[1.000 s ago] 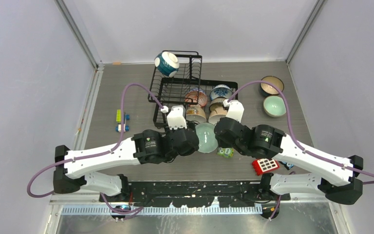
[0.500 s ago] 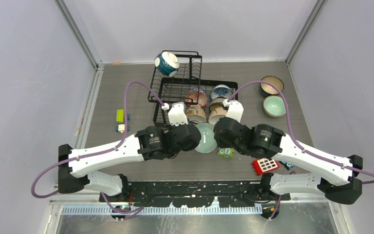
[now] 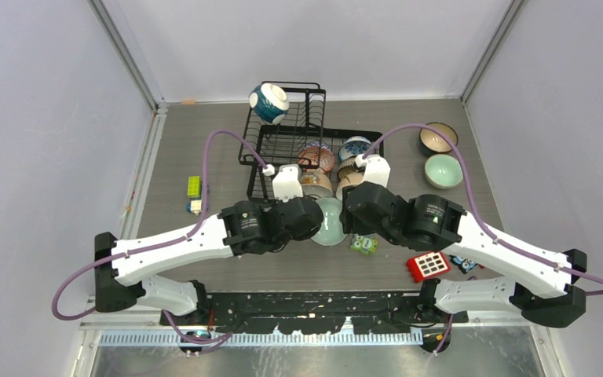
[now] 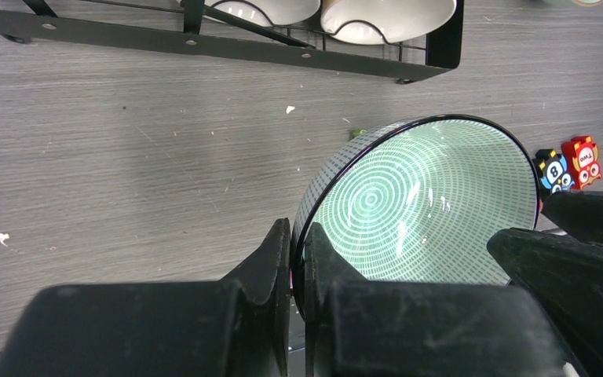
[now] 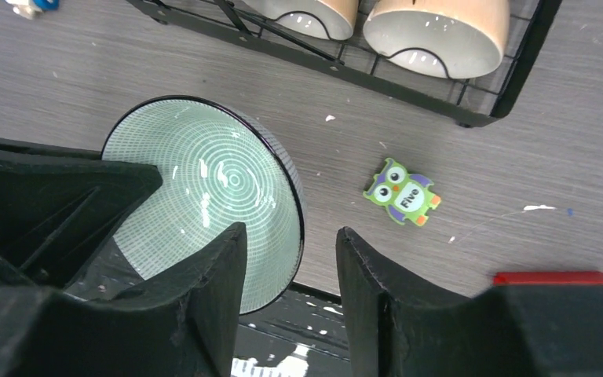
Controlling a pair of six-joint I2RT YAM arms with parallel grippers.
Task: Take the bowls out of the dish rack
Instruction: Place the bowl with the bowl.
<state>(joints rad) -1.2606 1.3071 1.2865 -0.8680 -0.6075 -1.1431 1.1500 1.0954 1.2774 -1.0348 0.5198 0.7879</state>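
**Green bowl held just in front of the rack**

We see the green bowl (image 4: 424, 204) tilted on its edge, just in front of the rack (image 3: 283, 145) and lifted off the table (image 3: 204, 141). The left gripper (image 4: 297, 236) is closed tight on its rim. The right gripper (image 5: 290, 236) has its jaws apart around the opposite rim; it seems that neither jaw presses it, but the view is not clear there. Other bowls (image 3: 314, 157) sit in the rack. Two bowls (image 3: 443, 170) stand on the table to the right of the rack. An owl toy (image 5: 401, 192) lies in front of the rack.
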